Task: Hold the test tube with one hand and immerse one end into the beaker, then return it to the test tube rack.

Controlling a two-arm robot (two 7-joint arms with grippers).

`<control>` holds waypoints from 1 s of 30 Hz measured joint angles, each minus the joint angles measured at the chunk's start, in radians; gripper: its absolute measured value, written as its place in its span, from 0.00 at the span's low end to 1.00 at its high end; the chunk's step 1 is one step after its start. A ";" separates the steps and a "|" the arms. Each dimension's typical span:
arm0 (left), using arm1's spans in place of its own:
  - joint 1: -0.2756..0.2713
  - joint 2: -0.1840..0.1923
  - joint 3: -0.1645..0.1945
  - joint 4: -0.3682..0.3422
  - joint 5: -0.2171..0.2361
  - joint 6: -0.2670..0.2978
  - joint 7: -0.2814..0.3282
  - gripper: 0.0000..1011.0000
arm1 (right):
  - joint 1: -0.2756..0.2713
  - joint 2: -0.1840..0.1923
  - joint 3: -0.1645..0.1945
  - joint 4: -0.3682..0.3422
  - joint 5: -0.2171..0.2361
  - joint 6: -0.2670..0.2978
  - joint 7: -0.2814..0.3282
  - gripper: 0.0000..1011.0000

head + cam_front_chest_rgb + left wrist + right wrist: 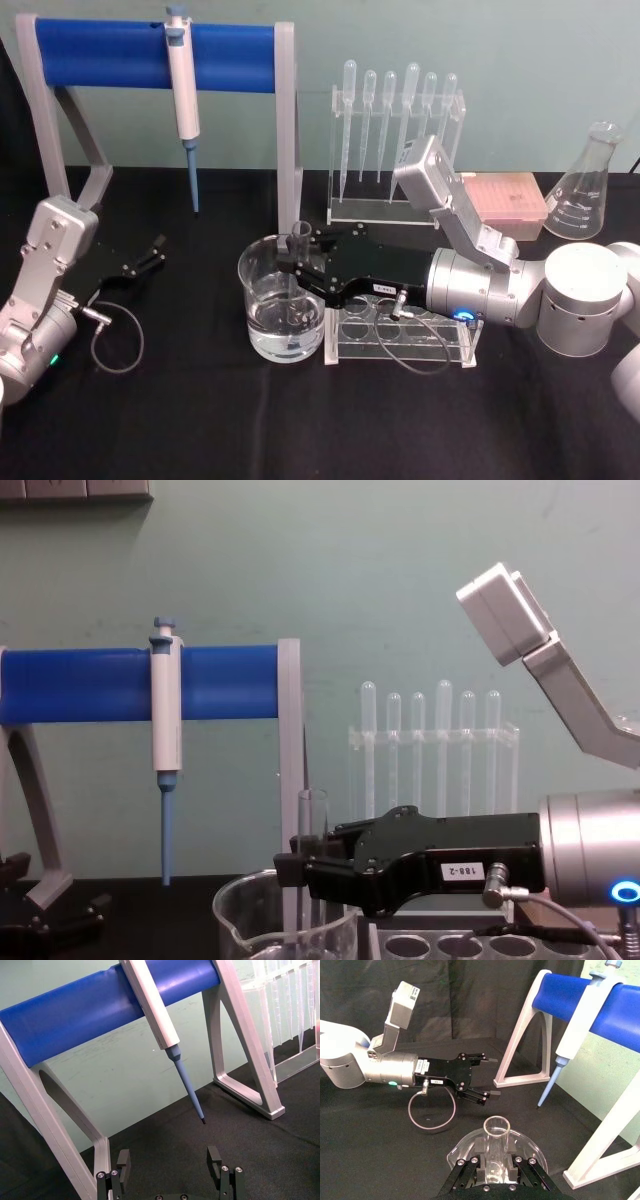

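Idleness marks the left gripper [152, 252], which sits near the left edge of the tabletop with its jaws apart and nothing between them, pointing toward the blue-barred stand where the pipettor [182, 80] hangs. Toward the middle of the tabletop stands the beaker [255, 300], holding clear liquid in its lower part. The test tube [298, 237] stands upright inside it, mouth up and well above the rim, and its round lower end appears to reach down into the liquid. The right gripper [296, 262] reaches in from the right edge and is clamped on the tube's upper part, just below the mouth. Just to the right of the beaker, under that gripper's body, lies the test tube rack [350, 345] with open holes. By this showing, the pick-up is done and the immersion is reached or all but reached. What remains is lifting the tube clear, carrying it right, and seating it in a rack hole.
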 joint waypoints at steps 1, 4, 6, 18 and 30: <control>0.000 0.000 0.000 0.000 0.000 0.000 0.000 0.99 | 0.000 0.000 0.000 0.000 0.000 0.000 0.000 0.23; 0.000 0.000 0.000 0.000 0.000 0.000 0.000 0.99 | 0.000 0.000 0.000 0.000 0.000 0.000 0.000 0.23; 0.000 0.000 0.000 0.000 0.000 0.000 0.000 0.99 | 0.000 0.000 0.000 0.000 0.000 0.000 0.000 0.23; 0.000 0.000 0.000 0.000 0.000 0.000 0.000 0.99 | 0.000 0.000 0.000 0.000 0.000 0.000 0.000 0.23; 0.000 0.000 0.000 0.000 0.000 0.000 0.000 0.99 | 0.000 0.000 0.000 0.000 0.000 0.000 0.000 0.23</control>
